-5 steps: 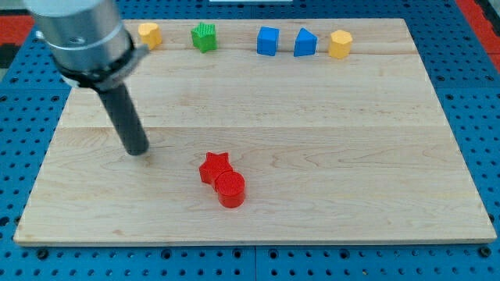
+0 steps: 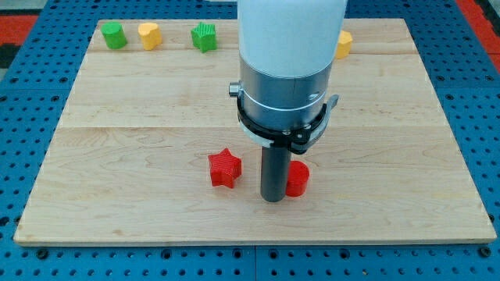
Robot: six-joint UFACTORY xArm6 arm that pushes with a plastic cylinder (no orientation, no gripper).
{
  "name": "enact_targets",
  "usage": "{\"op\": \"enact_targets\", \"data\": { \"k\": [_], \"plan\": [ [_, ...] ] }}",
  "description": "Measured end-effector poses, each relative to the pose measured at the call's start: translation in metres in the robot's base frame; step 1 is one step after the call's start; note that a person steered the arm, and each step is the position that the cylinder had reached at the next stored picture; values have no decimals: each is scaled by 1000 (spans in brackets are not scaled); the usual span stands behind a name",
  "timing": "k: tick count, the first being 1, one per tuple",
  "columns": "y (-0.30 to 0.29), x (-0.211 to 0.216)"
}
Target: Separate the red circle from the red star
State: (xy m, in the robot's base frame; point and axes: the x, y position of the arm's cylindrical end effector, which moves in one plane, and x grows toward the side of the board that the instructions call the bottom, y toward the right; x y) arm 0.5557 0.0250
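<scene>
Setting: wooden tabletop (image 2: 141, 117) is lying on a blue pegboard base (image 2: 16, 156) that is showing all round it, with a red patch (image 2: 16, 27) at the view's top left corner.
Tool: it is a plain dark rod (image 2: 273, 172) with nothing to open or close, so it is holding nothing; it is hanging down from my grey and white arm housing (image 2: 285, 70), which is filling the upper middle of the view.
My tip (image 2: 272, 199): it is resting on the tabletop in the lower middle, between the two red blocks, pressing right against the view's left edge of the red circle and standing clear of the red star.
Red circle (image 2: 298, 179): it is sitting just to the view's right of my tip, partly hidden behind the rod.
Red star (image 2: 224, 168): it is lying to the view's left of my tip, with bare wood showing between it and the rod, so the two red blocks are sitting apart with the rod in the gap.
Top row, view's left: a green block (image 2: 114, 35) of rounded shape, a yellow block (image 2: 149, 35) and a green star-like block (image 2: 204, 37) are lining up along the top edge, each apart from the next.
Top row, view's right: another yellow block (image 2: 344, 44) is peeking out from behind my arm housing, with too little showing to tell its shape.
</scene>
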Motion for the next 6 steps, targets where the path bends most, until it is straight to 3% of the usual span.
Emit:
{"op": "enact_targets", "data": {
  "k": [2,6],
  "plan": [
    [39,8],
    [5,-95]
  ]
}}
